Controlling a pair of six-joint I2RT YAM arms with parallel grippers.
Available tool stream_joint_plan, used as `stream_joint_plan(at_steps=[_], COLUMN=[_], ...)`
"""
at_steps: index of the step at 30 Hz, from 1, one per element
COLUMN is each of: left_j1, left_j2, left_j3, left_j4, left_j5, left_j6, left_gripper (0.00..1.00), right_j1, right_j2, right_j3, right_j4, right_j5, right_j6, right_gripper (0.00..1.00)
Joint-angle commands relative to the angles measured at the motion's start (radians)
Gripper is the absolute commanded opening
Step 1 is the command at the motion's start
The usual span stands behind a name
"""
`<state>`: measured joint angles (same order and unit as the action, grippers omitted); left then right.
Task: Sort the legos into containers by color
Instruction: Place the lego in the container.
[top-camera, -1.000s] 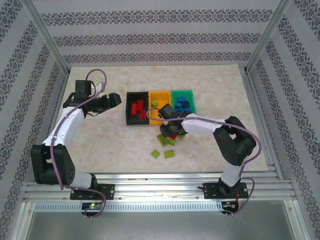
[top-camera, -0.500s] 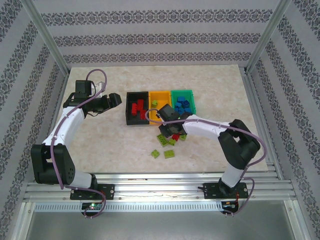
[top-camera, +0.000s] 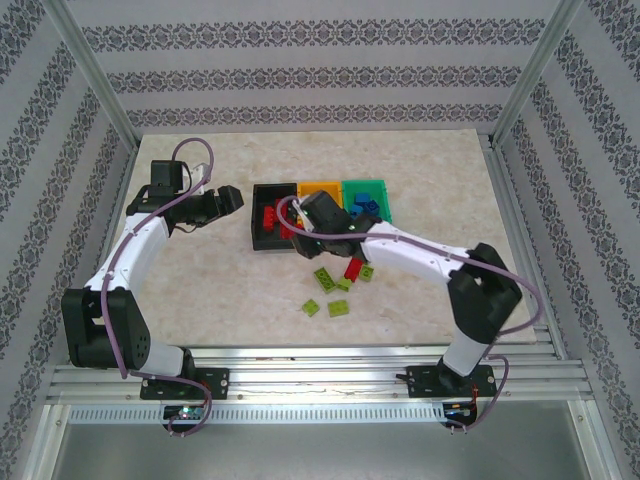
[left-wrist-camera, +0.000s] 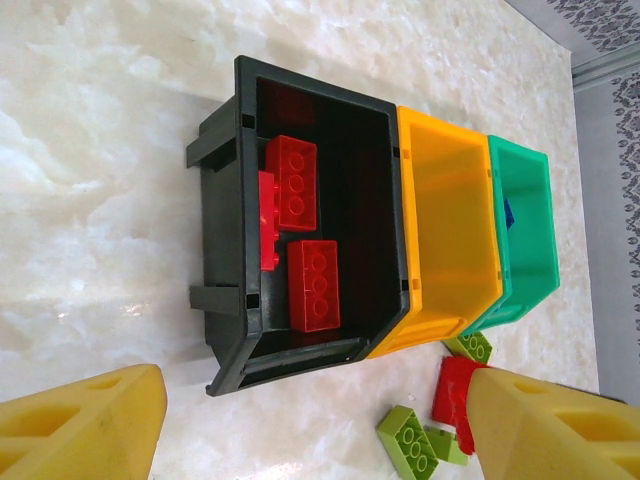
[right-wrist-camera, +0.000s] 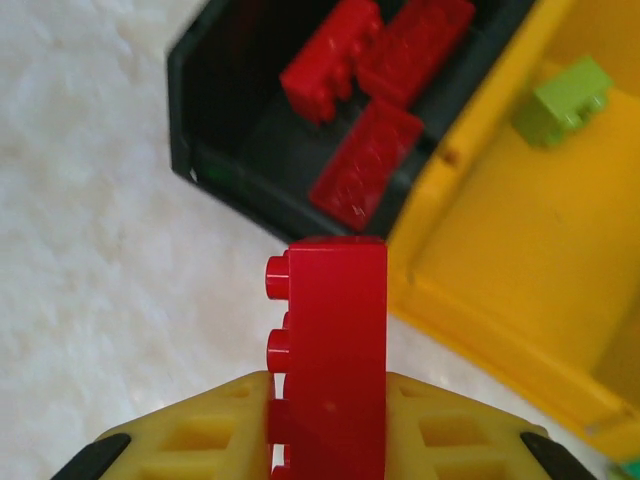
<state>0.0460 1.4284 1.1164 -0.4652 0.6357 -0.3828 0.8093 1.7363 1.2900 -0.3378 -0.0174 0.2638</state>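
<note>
The right pincer (right-wrist-camera: 325, 425) was closed on a red brick (right-wrist-camera: 335, 340), which was clamped between both yellow finger pads (right-wrist-camera: 200, 440). One second before, this pincer stood low over the loose bricks with its jaws partly apart. Since then it had closed on the brick and travelled forward and to its left, to the near wall of the bins.

The held brick's long axis ran in line with the fingers and pointed away from the wrist. Its studs faced sideways, to the left in the wrist view, so the brick stood on edge.

Just ahead of the brick's tip lay the junction of the black bin (right-wrist-camera: 195, 150) and the orange-yellow bin (right-wrist-camera: 470, 300). Ahead and left, three red bricks (right-wrist-camera: 365, 165) lay inside the black bin. Ahead and right, one lime green brick (right-wrist-camera: 562, 100) lay in the orange-yellow bin. Beyond that stood the green bin (top-camera: 365, 186).

Behind the pincer, loose lime green bricks (top-camera: 324, 277) and one red brick (top-camera: 353, 268) lay on the table (top-camera: 200, 290).

The left pincer (top-camera: 230, 199) had not moved. It hung open and empty beside the black bin.
</note>
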Motion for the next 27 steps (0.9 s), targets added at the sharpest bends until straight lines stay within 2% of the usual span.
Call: stream_joint_plan(at_steps=[1,6,9,11,17,27], left_j1=[0.005,0.005,0.004,0.005,0.004,0.004], left_j2=[0.015,0.015,0.011,0.009,0.001,-0.014], left_j3=[0.003,0.005,0.006,0.007,0.006,0.001], left_j4=[0.024,0.017,0.016,0.016,0.024,0.036], left_j5=[0.007,-0.005,-0.003,-0.004,0.013,0.035], left_j6=[0.004,0.009,0.011,0.009,0.000,-0.009], left_gripper=[0.79,0.79,0.79,0.79,0.79,0.79], right_j1=[-0.008,-0.047,-0.057,-0.055,-0.050,-0.063], right_j2=[0.096,0.237,0.263,0.249,0.127,-0.179], right_j3=[0.122,0.276,0.319,0.309,0.147,-0.269], right_j4=[0.031,0.028,0.025,0.027,0.050,0.040], right_j5=[-0.029,-0.077,-0.093,-0.093,-0.065,0.020], right_j6=[0.042,0.081,0.090,0.091,0.081,0.110], right_gripper=[0.27,0.30,0.38,0.40,0.40,0.41])
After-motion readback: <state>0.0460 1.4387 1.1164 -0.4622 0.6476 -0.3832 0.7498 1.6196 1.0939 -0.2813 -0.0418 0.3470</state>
